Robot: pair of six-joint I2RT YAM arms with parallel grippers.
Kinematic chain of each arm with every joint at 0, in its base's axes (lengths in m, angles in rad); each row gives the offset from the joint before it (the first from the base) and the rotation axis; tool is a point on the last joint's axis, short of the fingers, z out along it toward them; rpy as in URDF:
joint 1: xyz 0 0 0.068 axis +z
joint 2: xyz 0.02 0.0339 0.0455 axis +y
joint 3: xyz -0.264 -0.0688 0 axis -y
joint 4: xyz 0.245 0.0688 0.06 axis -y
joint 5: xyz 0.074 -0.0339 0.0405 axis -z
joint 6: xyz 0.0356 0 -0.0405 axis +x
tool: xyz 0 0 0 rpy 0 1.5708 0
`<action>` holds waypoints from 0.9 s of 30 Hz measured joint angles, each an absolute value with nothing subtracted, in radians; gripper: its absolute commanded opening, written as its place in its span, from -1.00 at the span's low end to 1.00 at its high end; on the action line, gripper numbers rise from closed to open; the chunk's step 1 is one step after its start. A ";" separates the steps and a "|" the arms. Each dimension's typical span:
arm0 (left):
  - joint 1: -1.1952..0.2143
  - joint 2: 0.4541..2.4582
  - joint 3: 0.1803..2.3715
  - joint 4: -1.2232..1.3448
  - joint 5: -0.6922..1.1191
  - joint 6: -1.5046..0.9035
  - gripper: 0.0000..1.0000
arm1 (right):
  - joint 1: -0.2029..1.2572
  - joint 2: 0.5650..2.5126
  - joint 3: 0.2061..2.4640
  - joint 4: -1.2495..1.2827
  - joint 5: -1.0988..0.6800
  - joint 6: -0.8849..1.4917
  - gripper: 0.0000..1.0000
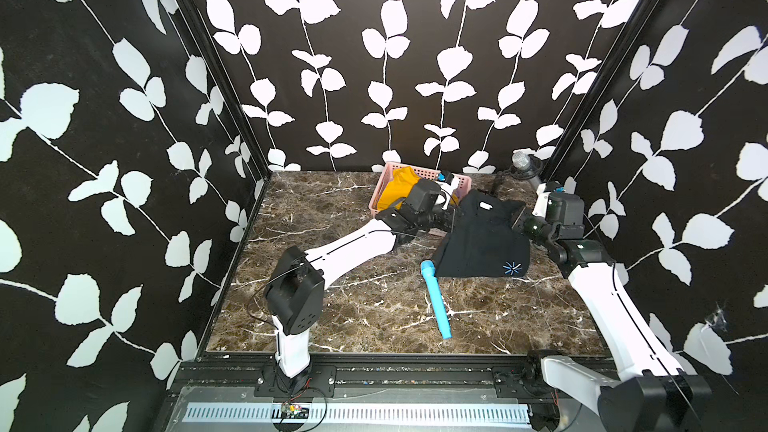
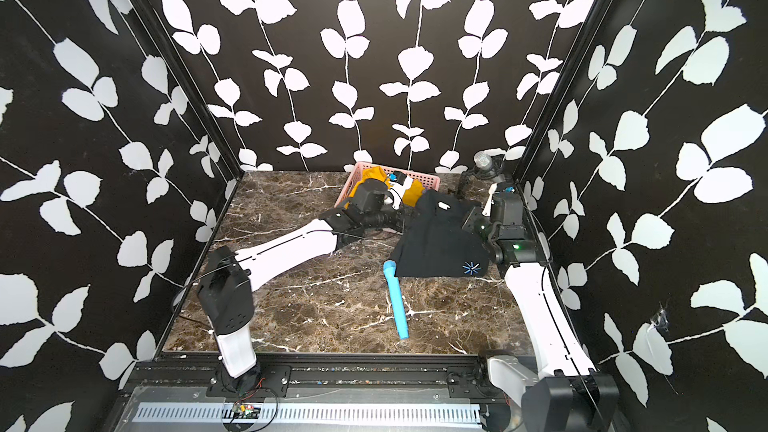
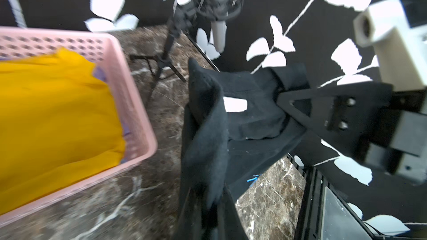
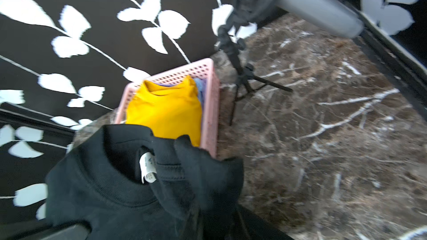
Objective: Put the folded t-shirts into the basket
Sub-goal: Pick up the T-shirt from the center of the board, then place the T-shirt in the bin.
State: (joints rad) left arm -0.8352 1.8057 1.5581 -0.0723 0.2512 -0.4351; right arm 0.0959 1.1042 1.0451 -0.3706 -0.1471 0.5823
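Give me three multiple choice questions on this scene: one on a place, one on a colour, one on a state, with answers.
1. Where is the yellow t-shirt? A in the pink basket; B on the floor; C hanging from a hook.
2. What colour is the toy on the table? A red; B light blue; C green.
3. The black t-shirt is: A inside the basket; B lying flat, untouched; C gripped by both arms.
A: it lies in the basket in both wrist views. B: blue in both top views. C: left gripper and right gripper, jaws shut, hold it beside the basket.
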 measured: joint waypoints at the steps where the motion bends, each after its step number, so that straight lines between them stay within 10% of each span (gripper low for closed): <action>1: -0.820 1.785 1.550 -0.083 0.250 -0.429 -1.00 | 0.121 1.105 1.055 -0.363 -0.139 0.597 -1.00; 27: -0.380 1.796 1.707 -0.301 0.247 -0.329 -1.00 | 0.485 1.689 1.524 -0.171 0.080 0.744 -1.00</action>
